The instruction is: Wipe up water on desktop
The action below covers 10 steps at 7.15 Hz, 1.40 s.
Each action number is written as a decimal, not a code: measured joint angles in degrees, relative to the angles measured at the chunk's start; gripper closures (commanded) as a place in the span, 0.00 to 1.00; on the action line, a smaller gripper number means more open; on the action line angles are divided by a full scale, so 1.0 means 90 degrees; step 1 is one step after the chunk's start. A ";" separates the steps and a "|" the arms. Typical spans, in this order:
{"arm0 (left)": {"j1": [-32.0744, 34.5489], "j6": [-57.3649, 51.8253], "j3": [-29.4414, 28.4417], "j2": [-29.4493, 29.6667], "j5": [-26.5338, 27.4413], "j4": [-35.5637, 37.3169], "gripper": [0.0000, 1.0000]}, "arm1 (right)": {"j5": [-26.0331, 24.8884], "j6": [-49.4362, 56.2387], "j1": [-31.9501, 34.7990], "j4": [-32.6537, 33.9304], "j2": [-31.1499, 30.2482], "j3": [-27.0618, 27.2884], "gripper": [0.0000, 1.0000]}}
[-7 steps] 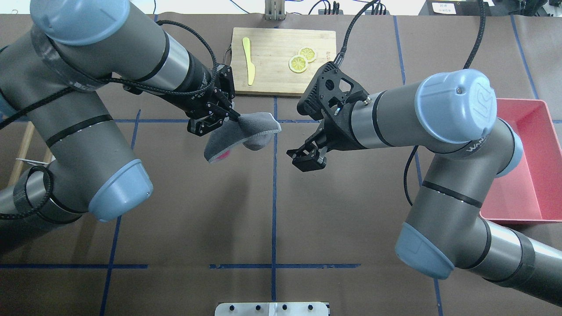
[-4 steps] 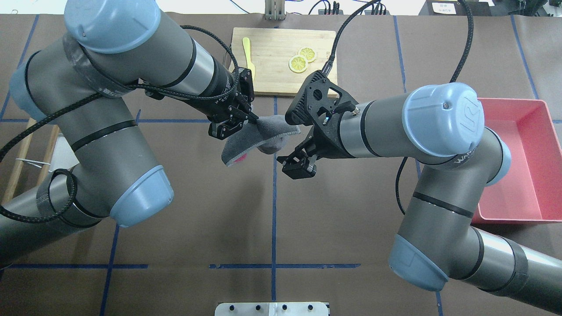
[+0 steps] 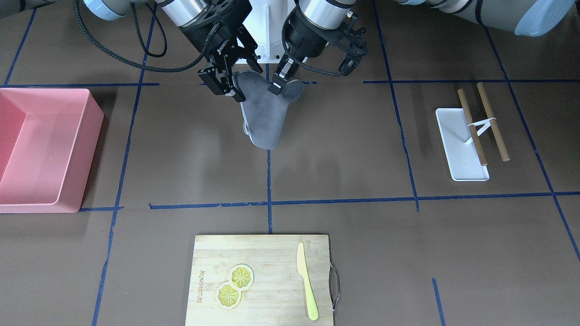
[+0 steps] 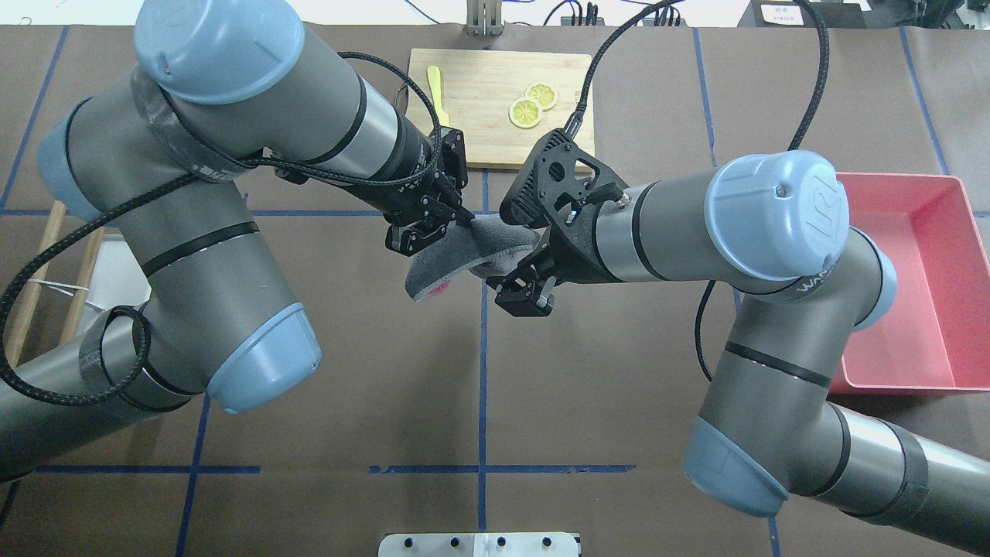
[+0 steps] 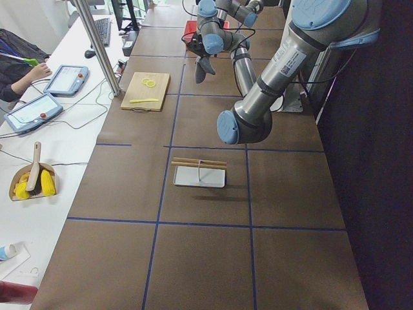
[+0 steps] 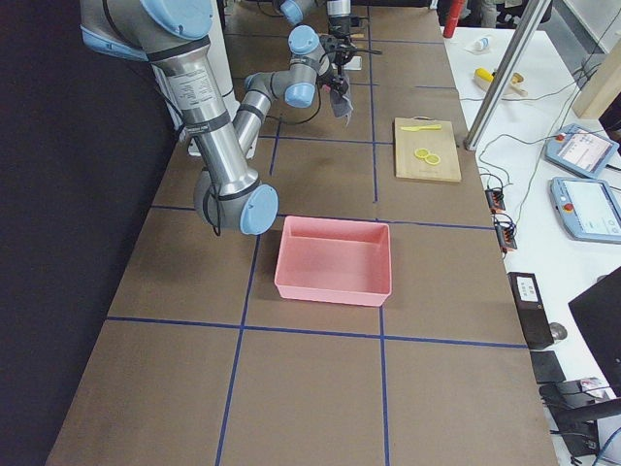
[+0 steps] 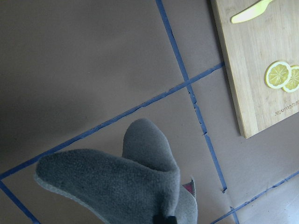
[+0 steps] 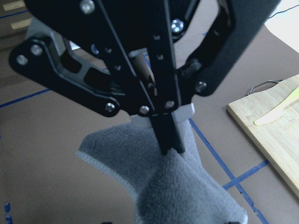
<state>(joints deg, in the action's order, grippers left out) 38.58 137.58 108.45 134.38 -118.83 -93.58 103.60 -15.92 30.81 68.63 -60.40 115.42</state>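
Observation:
A grey cloth (image 4: 464, 251) hangs in the air over the brown desktop (image 4: 348, 348) near its middle tape cross. My left gripper (image 4: 462, 222) is shut on the cloth's upper edge; its fingertips pinch it in the left wrist view (image 7: 163, 218). My right gripper (image 4: 524, 294) is open, right beside the cloth's other edge. In the front-facing view the cloth (image 3: 265, 117) droops between the left gripper (image 3: 275, 87) and the right gripper (image 3: 224, 88). The right wrist view shows the cloth (image 8: 177, 186) close below. I see no water on the desktop.
A wooden cutting board (image 4: 479, 131) with two lemon slices (image 4: 530, 108) and a yellow knife (image 4: 435, 85) lies at the far edge. A pink bin (image 4: 955, 232) stands at the right. A white tray with wooden sticks (image 3: 462, 149) lies on my left.
My left gripper has carried the cloth right and a little toward me. My right gripper has moved left, closing in on the cloth's free edge.

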 measured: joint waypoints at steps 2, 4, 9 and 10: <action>-0.0024 -0.0014 0.0000 0.0001 -0.0006 -0.0011 0.98 | 0.0010 -0.0064 -0.0039 -0.0013 -0.0006 0.0012 1.00; -0.0028 -0.0056 0.0007 -0.0009 -0.0009 -0.0014 0.74 | 0.0020 -0.0083 -0.0045 -0.0018 -0.0014 0.0017 1.00; -0.0005 -0.1387 0.0218 -0.0365 -0.0034 -0.0235 0.00 | 0.0060 -0.0072 -0.0034 0.0101 -0.0074 -0.0002 1.00; 0.0020 -0.1991 0.0440 -0.0667 -0.0037 -0.0220 0.00 | 0.0118 -0.0250 -0.0023 0.0291 -0.0089 -0.0003 1.00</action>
<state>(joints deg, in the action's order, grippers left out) 38.76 119.65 112.42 128.38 -119.17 -95.56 104.67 -18.17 30.60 71.25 -61.21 115.40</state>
